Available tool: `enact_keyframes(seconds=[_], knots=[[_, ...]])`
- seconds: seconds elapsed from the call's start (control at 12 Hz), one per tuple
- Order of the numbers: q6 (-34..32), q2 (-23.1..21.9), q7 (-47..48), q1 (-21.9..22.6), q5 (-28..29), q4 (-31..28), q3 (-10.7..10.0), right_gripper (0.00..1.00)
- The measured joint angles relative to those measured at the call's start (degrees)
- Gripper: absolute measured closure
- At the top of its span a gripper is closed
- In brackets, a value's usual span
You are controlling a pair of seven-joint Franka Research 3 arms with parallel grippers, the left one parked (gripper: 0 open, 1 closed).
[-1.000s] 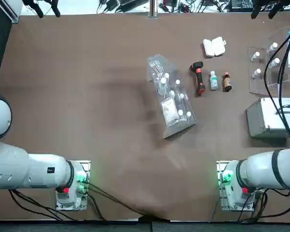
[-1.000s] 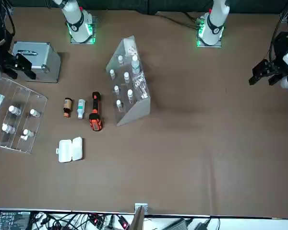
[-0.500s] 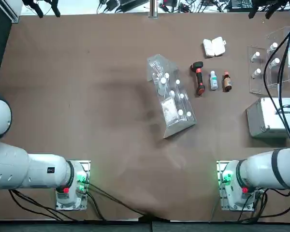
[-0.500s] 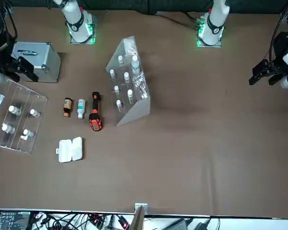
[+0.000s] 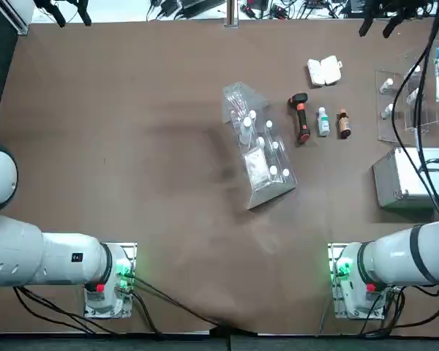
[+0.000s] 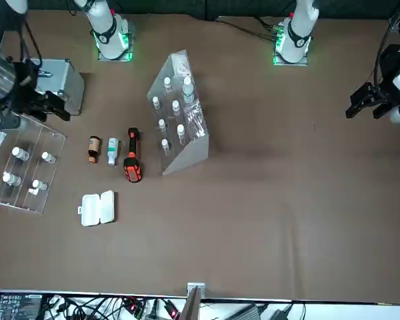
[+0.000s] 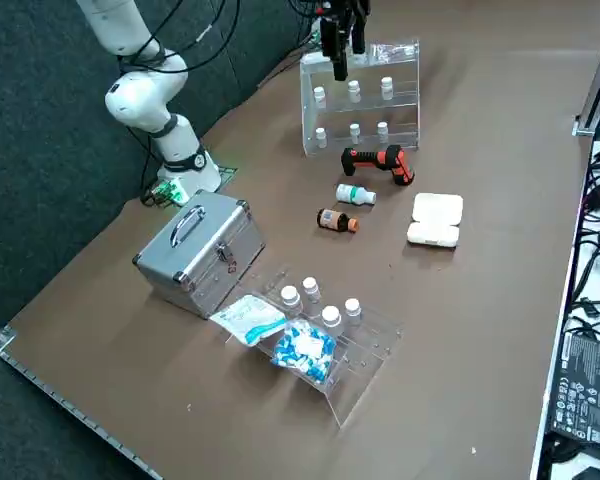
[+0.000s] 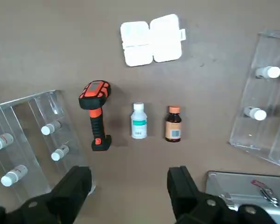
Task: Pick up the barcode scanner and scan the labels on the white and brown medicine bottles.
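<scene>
R hand is spread w/ nothing btwn fingers, upper L of front view, above counter; barcode scanner lies apart from it, L of center, lower down.

No words, brands or numbers readable on the scanner, white bottle, brown bottle or vials; label print too small. Black power adapter, right side view: printed label and marks, lettering too small to make out.
</scene>
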Motion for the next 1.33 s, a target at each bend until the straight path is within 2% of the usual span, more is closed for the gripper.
enact_keyframes(seconds=[0.83,0.92,1.33], knots=[[16.12,-0.23,3.27,11.57,0.31,-18.18,0.37,0.0],[20.54,0.14,5.41,13.66,0.31,-20.78,0.4,0.0],[32.53,3.76,6.74,16.64,0.31,-27.36,0.43,0.0]])
